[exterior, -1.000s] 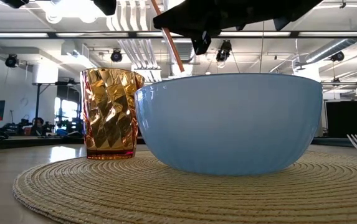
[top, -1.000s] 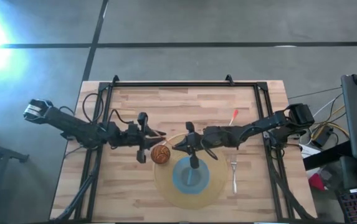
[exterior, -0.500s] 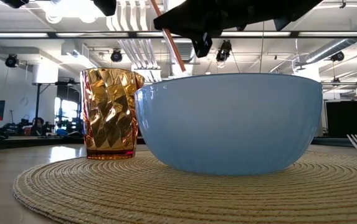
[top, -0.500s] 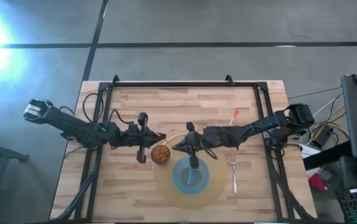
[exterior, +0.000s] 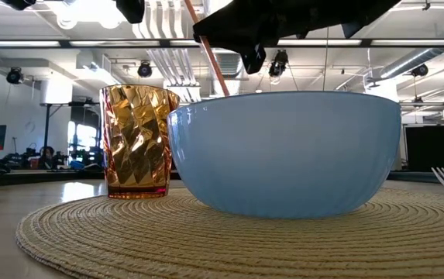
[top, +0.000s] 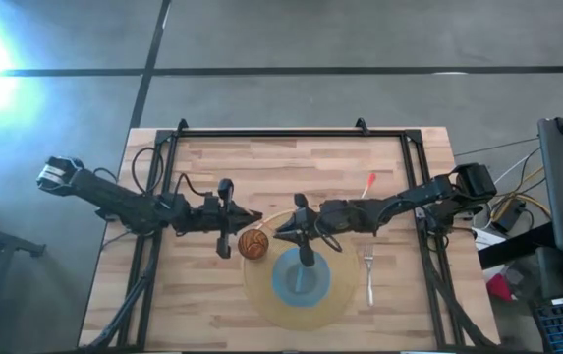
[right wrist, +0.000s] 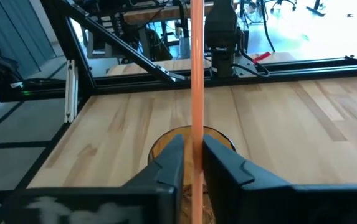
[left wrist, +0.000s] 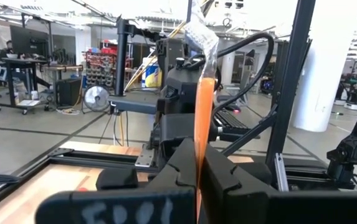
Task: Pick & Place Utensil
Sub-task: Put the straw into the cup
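orange plastic straw point(right wrist: 197, 81) is the item under handling, standing upright in the air between the two grippers beside the amber cup point(exterior: 137, 141). in the left wrist view the straw point(left wrist: 202, 118), with a clear wrapper end at its top, is clenched between the left gripper's point(left wrist: 198, 180) fingers. in the right wrist view it runs up between the right gripper's point(right wrist: 194, 163) fingers; a narrow gap shows on either side of it, and whether they are grasping it or have released it cannot be told.

the high view places the left gripper point(top: 253, 217) and right gripper point(top: 279, 232) tip to tip beside the cup point(top: 253, 243). the cup stands upright on the woven round mat point(top: 261, 295), just beside the blue bowl point(top: 301, 279), which sits at the mat's centre. in the low view the straw point(exterior: 208, 54) slants down from the dark gripper body toward the bowl's point(exterior: 283, 151) rim.

a metal fork point(top: 368, 271) lies on the bench point(top: 202, 167) just off the mat on the right arm's side. a red-tipped item point(top: 368, 182) lies farther back on the bench.
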`<action>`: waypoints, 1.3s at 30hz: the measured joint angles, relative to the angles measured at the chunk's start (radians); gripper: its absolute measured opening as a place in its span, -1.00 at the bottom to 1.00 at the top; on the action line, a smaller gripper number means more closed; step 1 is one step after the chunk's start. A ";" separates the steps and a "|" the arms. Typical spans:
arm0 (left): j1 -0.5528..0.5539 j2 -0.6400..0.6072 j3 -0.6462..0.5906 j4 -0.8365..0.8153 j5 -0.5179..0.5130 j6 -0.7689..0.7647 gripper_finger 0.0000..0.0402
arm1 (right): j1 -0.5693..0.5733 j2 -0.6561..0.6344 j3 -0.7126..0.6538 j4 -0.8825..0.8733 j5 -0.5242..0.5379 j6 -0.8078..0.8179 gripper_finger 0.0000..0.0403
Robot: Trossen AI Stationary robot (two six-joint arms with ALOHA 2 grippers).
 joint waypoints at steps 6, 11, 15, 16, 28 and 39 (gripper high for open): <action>0.000 0.000 0.000 -0.005 -0.002 0.000 -1.00 | 0.000 -0.022 0.000 -0.008 0.000 0.000 -0.39; 0.000 0.000 0.013 -0.013 -0.003 0.010 -1.00 | -0.001 -0.096 0.000 -0.118 0.000 -0.006 -0.22; 0.000 -0.008 0.062 -0.090 -0.004 0.010 -1.00 | -0.001 -0.190 0.000 -0.275 0.000 -0.023 -0.15; 0.000 -0.011 0.083 -0.136 -0.008 0.006 -1.00 | -0.001 -0.216 0.000 -0.319 0.000 -0.020 -0.14; 0.000 -0.033 0.404 -0.736 -0.116 -0.105 -1.00 | 0.000 -0.396 0.000 -0.587 0.004 0.002 -0.16; 0.000 -0.034 0.541 -0.990 -0.053 -0.226 -1.00 | 0.000 -0.392 0.000 -0.606 0.004 -0.014 -0.24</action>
